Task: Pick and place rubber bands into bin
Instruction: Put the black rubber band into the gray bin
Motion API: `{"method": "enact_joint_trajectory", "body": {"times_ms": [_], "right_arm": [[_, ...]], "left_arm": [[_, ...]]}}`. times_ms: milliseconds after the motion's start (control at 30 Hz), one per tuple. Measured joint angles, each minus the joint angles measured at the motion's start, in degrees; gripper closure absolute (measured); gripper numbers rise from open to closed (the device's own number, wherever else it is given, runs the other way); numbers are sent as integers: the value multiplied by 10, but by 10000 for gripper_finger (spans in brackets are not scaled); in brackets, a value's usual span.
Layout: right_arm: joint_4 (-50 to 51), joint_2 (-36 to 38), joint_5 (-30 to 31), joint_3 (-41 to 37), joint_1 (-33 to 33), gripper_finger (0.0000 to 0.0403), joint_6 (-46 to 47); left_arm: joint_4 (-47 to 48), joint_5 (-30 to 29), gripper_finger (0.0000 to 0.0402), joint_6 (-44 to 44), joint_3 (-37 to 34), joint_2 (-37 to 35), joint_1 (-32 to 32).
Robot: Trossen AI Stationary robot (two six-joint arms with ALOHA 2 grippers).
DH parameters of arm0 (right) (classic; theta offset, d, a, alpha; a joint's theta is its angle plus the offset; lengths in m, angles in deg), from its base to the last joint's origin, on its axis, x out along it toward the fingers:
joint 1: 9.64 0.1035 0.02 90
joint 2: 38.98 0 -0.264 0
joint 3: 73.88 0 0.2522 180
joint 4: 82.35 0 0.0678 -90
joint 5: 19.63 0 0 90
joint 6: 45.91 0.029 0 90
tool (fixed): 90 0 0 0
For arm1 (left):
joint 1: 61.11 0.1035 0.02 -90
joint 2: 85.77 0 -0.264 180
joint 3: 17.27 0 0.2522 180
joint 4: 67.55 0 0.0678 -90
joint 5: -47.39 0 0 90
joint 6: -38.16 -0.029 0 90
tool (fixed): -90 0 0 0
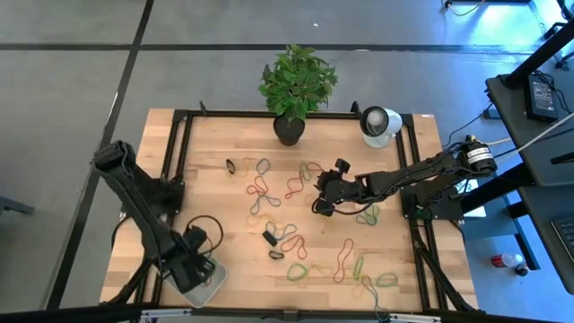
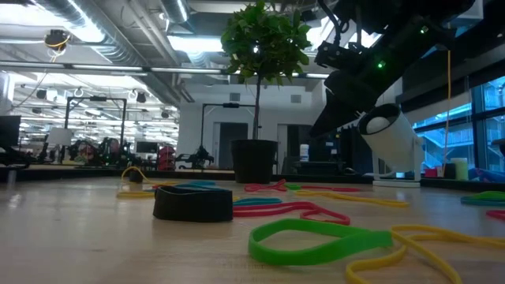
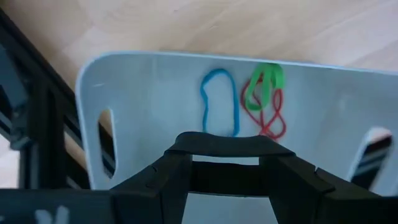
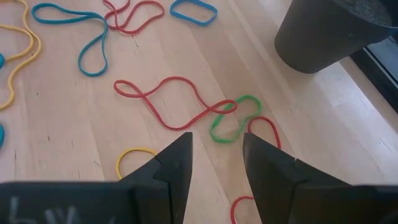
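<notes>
1. High view: the right gripper (image 1: 325, 199) hangs over the middle of the table (image 1: 215, 193), with loose rubber bands (image 1: 296, 242) strewn under it and on toward the near edge. A small black block (image 1: 270, 238) lies among them. The left gripper (image 1: 199, 260) moves over the bin (image 1: 212, 280) at the table's near left corner, well apart from the loose bands. A potted plant (image 1: 292, 85) and a white round device (image 1: 378, 123) stand at the far edge.

2. Low view: a green band (image 2: 316, 241) and a yellow one (image 2: 426, 252) lie flat and limp on the wood. I judge them very light, soft and stretchy; pinching one strand where a loop lifts or crosses another looks easiest.

3. Left wrist view: the left gripper's jaws are part open, with a wide black band between them, over the bin (image 3: 155, 87), which holds a blue band (image 3: 219, 102), a green one (image 3: 264, 81) and a red one (image 3: 270, 118).

4. Right wrist view: the right gripper (image 4: 216, 152) is spread, holding nothing. Just ahead of its tips a long red band (image 4: 168, 99) crosses a green loop (image 4: 233, 118); that crossing looks a fair place to grab. The plant's pot (image 4: 326, 31) stands beyond.

5. No brand, label or writing can be read in any view.
</notes>
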Motion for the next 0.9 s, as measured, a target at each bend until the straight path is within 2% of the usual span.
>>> {"method": "enact_joint_trajectory", "body": {"times_ms": [167, 333, 433, 533, 667, 900], "right_arm": [[-8, 0, 0, 0, 0, 258, 1], [-14, 0, 0, 0, 0, 258, 0], [-13, 0, 0, 0, 0, 258, 0], [-13, 0, 0, 0, 0, 258, 0], [-13, 0, 0, 0, 0, 258, 0], [-13, 0, 0, 0, 0, 258, 0]], "left_arm": [[-22, 2, 219, 1, 0, 60, 0], [-43, 55, 219, 1, 0, 112, -4], [-53, 84, 220, 0, 0, 129, -4], [-71, 87, 229, 0, 0, 131, -3], [-85, 81, 274, 0, 0, 131, -3], [-88, 81, 388, -11, 0, 130, -3]]}}
